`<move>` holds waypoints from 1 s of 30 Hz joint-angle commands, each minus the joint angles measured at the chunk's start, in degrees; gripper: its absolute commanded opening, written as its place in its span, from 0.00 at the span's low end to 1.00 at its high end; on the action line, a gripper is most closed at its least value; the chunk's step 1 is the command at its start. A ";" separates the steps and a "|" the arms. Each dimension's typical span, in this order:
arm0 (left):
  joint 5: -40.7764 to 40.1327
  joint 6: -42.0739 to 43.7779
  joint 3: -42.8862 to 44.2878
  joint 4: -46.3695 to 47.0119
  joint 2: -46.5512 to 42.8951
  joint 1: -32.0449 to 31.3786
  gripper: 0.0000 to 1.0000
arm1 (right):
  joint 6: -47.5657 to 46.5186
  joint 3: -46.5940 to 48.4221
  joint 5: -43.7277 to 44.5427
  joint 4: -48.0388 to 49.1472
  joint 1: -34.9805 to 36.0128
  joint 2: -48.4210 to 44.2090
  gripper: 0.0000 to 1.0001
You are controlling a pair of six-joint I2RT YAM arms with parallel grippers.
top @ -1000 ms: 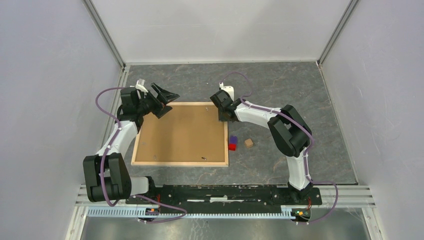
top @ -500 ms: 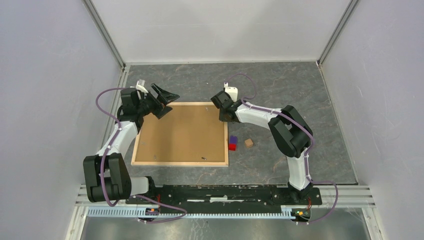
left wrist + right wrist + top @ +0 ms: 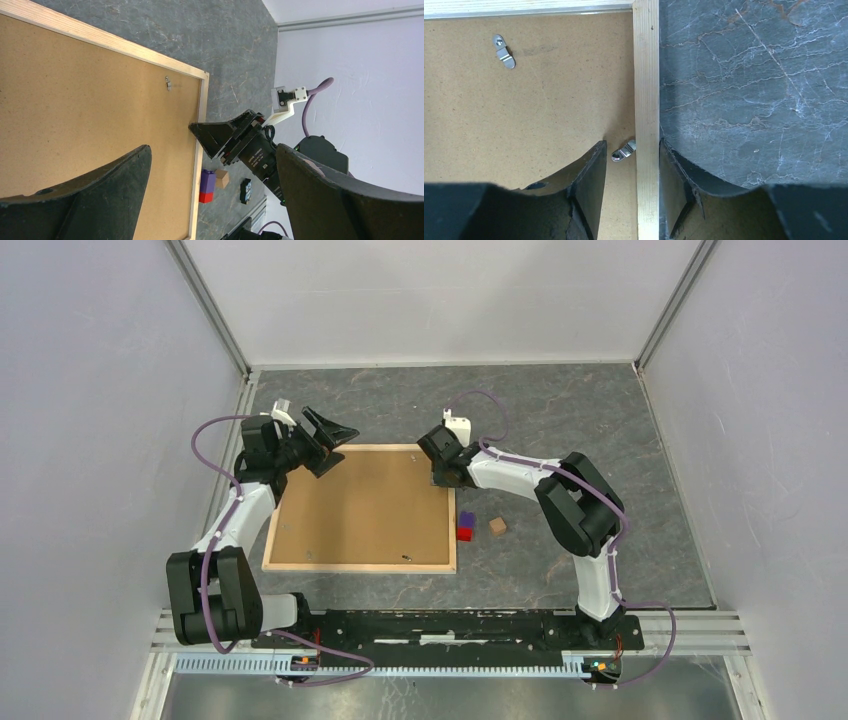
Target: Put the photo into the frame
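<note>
Right gripper (image 3: pixel 632 144), jaws spread, astride one slat of light wooden rectangular frame (image 3: pixel 646 75).
Contents: plain brown backing board (image 3: pixel 549 110), silver turn clips (image 3: pixel 504 51); left gripper (image 3: pixel 333 447) gaping wide.

Left hand (image 3: pixel 338 450) agape, right hand (image 3: pixel 631 142) part-spread.

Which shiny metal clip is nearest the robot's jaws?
The clip by the frame's side slat, between the right gripper's jaws. The other clip sits far off near the corner.
</note>
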 commanded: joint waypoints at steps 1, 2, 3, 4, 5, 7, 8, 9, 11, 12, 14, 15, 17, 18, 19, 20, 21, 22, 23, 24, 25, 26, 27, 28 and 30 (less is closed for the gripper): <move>2.10 -2.76 -0.26 2.63 -1.42 -0.21 1.00 | 0.99 -1.72 -2.77 -4.35 1.23 0.53 0.48; 2.15 -2.76 -0.23 2.64 -1.40 -0.19 1.00 | 1.03 -1.53 -2.46 -4.64 1.23 0.50 0.47; 2.08 -2.76 -0.24 2.63 -1.42 -0.23 1.00 | 1.06 -1.33 -2.21 -5.01 1.25 0.53 0.45; 2.11 -2.76 -0.26 2.63 -1.42 -0.16 1.00 | 1.22 -1.23 -2.05 -5.05 1.26 0.52 0.43; 2.11 -2.76 -0.26 2.63 -1.43 -0.18 1.00 | 1.40 -1.09 -1.98 -5.12 1.26 0.49 0.41; 2.13 -2.84 -0.21 2.63 -1.33 -0.12 1.00 | 1.58 -0.59 -1.88 -5.55 1.30 0.57 0.35; 2.14 -2.84 -0.25 2.63 -1.29 -0.12 1.00 | 1.65 -0.46 -1.93 -5.66 1.26 0.62 0.31; 2.09 -2.84 -0.21 2.63 -1.30 -0.23 1.00 | 1.69 -0.24 -1.92 -5.84 1.22 0.49 0.27; 2.11 -2.84 -0.26 2.63 -1.40 -0.24 1.00 | 1.78 -0.16 -1.95 -5.99 1.26 0.37 0.25; 2.10 -2.84 -0.26 2.63 -1.41 -0.27 1.00 | 1.76 -0.23 -2.03 -6.08 1.25 0.26 0.25; 2.11 -2.84 -0.30 2.71 -1.46 -0.21 1.00 | 1.78 -0.48 -2.04 -6.13 1.26 0.10 0.24; 2.13 -2.91 -0.34 2.72 -1.44 -0.25 1.00 | 1.77 -0.64 -2.21 -5.88 1.29 0.00 0.24; 2.22 -2.93 -0.34 2.81 -1.31 -0.29 1.00 | 1.61 -0.80 -2.72 -5.66 1.27 -0.16 0.24; 2.19 -2.93 -0.34 2.81 -1.42 -0.37 1.00 | 1.39 -0.87 -2.88 -5.54 1.23 -0.21 0.24; 2.13 -2.93 -0.33 2.81 -1.35 -0.34 1.00 | 0.75 -0.71 -2.69 -5.36 1.26 -0.39 0.26; 2.15 -2.85 -0.34 2.81 -1.43 -0.46 1.00 | 0.16 -0.44 -2.14 -5.48 1.17 -0.42 0.28; 2.12 -2.84 -0.34 2.81 -1.41 -0.50 1.00 | -0.88 -0.08 -1.68 -5.38 1.16 -0.65 0.35; 2.14 -2.76 -0.34 2.81 -1.50 -0.61 1.00 | -1.99 0.24 -1.48 -4.99 1.19 -0.93 0.42; 2.04 -2.63 -0.34 2.81 -1.57 -0.63 1.00 | -3.36 0.40 -1.47 -4.38 1.16 -1.32 0.48; 1.96 -2.59 -0.40 2.81 -1.64 -0.68 1.00 | -4.58 0.29 -1.76 -3.68 1.12 -1.88 0.53; 1.97 -2.51 -0.43 2.81 -1.73 -0.78 1.00 | -5.94 0.09 -2.10 -2.87 1.12 -2.33 0.57; 1.89 -2.43 -0.39 2.81 -1.76 -0.85 1.00 | -7.55 -0.27 -2.75 -2.24 1.17 -2.85 0.60; 1.86 -2.40 -0.43 2.81 -1.82 -0.93 1.00 | -8.37 -0.46 -3.30 -2.02 1.17 -3.16 0.62; 1.86 -2.40 -0.41 2.81 -1.78 -1.01 1.00 | -9.42 -0.73 -3.88 -2.05 1.11 -3.44 0.62; 1.87 -2.32 -0.42 2.81 -1.84 -1.07 1.00 | -11.07 -2.14 -5.78 -1.26 1.15 -4.17 0.61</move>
